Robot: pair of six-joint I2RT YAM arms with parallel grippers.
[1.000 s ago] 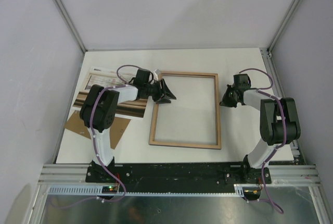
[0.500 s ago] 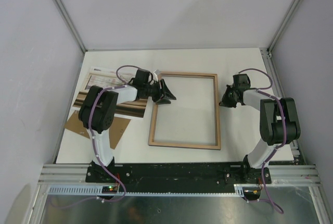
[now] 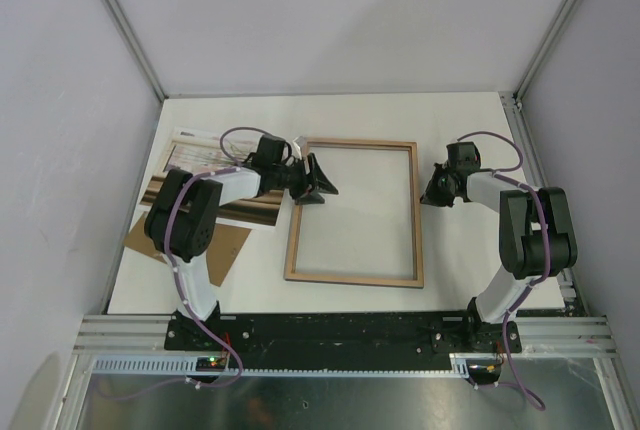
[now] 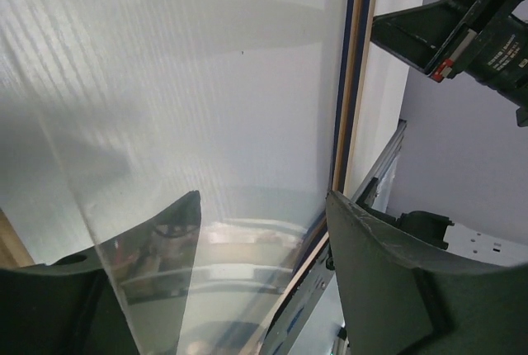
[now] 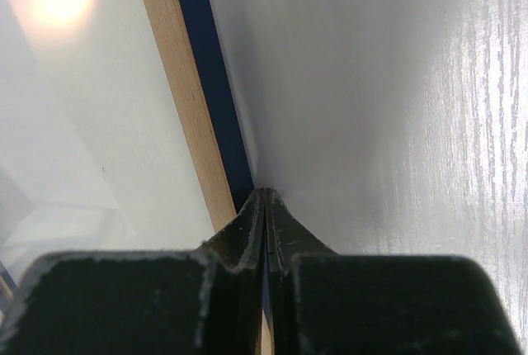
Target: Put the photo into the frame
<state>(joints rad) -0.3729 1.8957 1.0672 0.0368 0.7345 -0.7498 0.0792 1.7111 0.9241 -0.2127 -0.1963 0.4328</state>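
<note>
The frame lies wood side up in the middle of the table, its clear pane raised out of it at the left edge. My left gripper stands open at the frame's upper left edge. In the left wrist view the gripper has one finger showing through the pane and the other outside it, with the frame's far rail beyond. My right gripper is shut, its tips against the navy and wood edge of the frame. The photo lies at the left, partly under my left arm.
A brown cardboard backing board lies at the front left, partly under the photo and the left arm. White walls with metal posts enclose the table on three sides. The arm bases and a metal rail run along the near edge.
My left gripper's jaws have opened wider at the frame's left edge. The frame has shifted slightly. The right arm has stayed where it was.
</note>
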